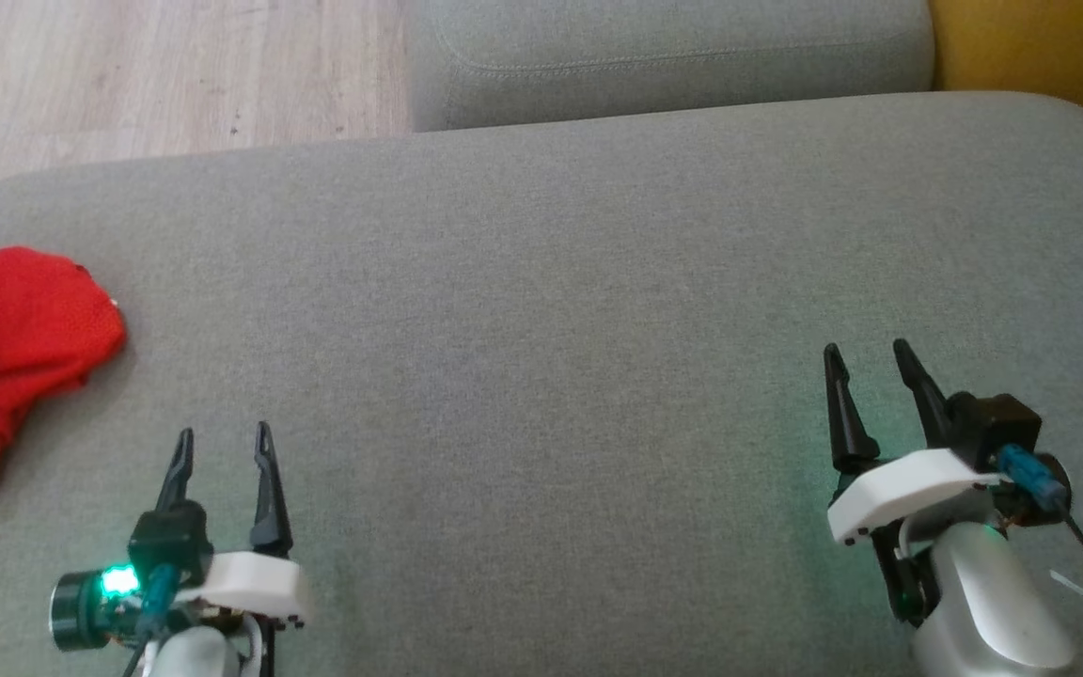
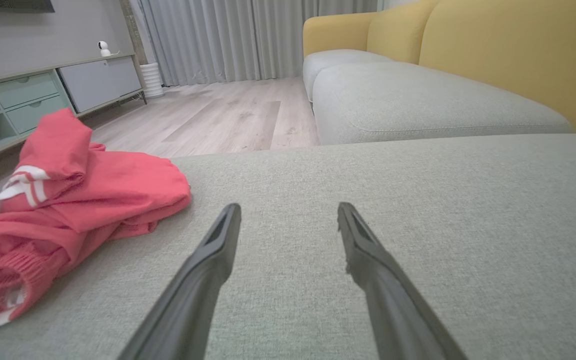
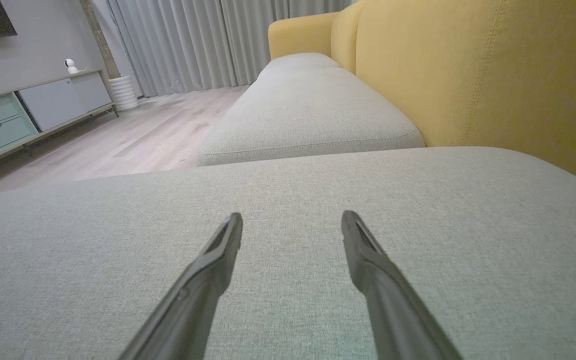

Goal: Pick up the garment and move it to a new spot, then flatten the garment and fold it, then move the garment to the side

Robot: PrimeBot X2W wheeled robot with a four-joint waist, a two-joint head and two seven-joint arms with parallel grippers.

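My left gripper [image 1: 225,432] and right gripper [image 1: 865,350] hover spread wide, empty, ready for cloth. The bunched red garment [image 1: 24,320] lies apart, left of my left fingers [image 1: 268,480].

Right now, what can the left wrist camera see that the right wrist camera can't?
Left wrist view's extra: the crumpled red garment, lying on the grey cushion to the left of the open left gripper. Right wrist view's extra: the open right gripper over the cushion. Shared by both: the grey cushion, the yellow sofa back, the curtains, the wooden floor and the cabinet.
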